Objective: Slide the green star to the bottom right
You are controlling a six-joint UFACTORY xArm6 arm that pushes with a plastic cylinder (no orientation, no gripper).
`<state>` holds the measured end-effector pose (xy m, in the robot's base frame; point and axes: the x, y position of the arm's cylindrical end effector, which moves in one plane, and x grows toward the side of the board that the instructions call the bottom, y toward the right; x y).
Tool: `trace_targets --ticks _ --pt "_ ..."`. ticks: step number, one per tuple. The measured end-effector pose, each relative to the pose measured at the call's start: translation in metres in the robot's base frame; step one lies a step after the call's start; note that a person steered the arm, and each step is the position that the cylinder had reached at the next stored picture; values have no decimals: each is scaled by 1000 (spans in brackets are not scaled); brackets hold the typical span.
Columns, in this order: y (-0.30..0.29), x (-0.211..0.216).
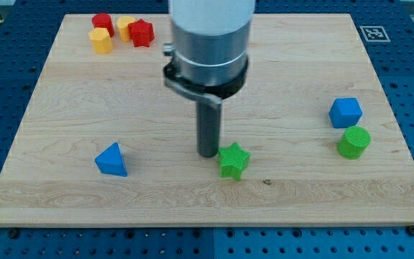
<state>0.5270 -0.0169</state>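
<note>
The green star (233, 160) lies on the wooden board (300, 201) a little right of centre, toward the view's bottom. My tip (208, 154) stands just left of the star, right beside its left edge; whether they touch I cannot tell. The rod comes down from the large grey arm body (210, 43) at the view's top centre.
A blue cube (345, 112) and a green cylinder (353, 142) sit at the view's right. A blue triangular block (111, 160) lies at the lower left. A red cylinder (102, 23), two yellow blocks (101, 40) (125, 27) and a red star (141, 33) cluster at the top left.
</note>
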Motion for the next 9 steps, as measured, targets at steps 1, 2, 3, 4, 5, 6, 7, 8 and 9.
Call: trace_targets --ticks 1,2,3,4,5,6,7,8,9 --pt "-10 17" --pt "-6 18" --pt "11 18" --pt "43 23" --pt "76 28" --pt "95 28" --pt "95 4" --pt "99 -6" --pt "111 10"
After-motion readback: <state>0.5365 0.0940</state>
